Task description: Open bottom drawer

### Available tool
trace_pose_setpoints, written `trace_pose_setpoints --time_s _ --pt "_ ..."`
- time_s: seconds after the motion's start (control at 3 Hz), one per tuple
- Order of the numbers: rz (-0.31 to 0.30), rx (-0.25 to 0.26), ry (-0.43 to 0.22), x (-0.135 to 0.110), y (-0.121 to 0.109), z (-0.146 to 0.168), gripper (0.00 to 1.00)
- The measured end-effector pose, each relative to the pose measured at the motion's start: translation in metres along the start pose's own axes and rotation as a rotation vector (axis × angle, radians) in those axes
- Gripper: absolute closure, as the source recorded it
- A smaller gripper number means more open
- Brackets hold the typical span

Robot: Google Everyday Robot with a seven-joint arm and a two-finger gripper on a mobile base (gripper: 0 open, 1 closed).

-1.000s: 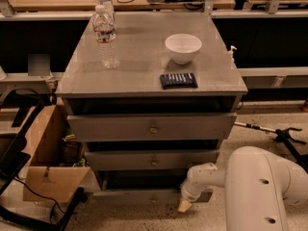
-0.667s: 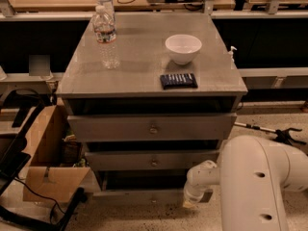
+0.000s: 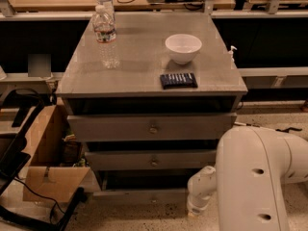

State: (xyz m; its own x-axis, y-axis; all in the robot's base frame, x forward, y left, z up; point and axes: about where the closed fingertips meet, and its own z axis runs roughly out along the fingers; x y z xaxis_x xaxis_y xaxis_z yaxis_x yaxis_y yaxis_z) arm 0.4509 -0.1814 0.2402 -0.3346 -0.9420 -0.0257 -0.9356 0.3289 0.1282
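Three fronts down: bottom drawer (image 3: 130, 195), at floor level, long axis left-right. Gripper (image 3: 196, 207) low beside its right end, open or closed impossible to tell. Probably calls for a leftward shift to centre knob (image 3: 153, 199).

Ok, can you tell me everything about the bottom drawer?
The bottom drawer is the lowest and narrowest of three grey fronts, a plain flat strip just above the speckled floor. A small knob sits near its middle. A dark gap shows above it. The robot's gripper hangs at its right end; whether it touches is hidden.
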Motion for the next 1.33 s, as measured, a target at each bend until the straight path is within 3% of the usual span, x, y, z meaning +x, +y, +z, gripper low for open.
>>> trace_pose_setpoints --time_s 0.33,0.67,1.0,1.33 --pt "-0.032 0.019 -0.025 -0.003 0.003 0.005 1.0" --pt "-0.138 0.111 -0.09 -0.011 -0.022 0.015 1.0" --pt "-0.288 0.248 -0.167 -0.026 -0.065 0.014 1.0" --pt "-0.356 0.305 -0.188 -0.034 -0.084 0.011 1.0"
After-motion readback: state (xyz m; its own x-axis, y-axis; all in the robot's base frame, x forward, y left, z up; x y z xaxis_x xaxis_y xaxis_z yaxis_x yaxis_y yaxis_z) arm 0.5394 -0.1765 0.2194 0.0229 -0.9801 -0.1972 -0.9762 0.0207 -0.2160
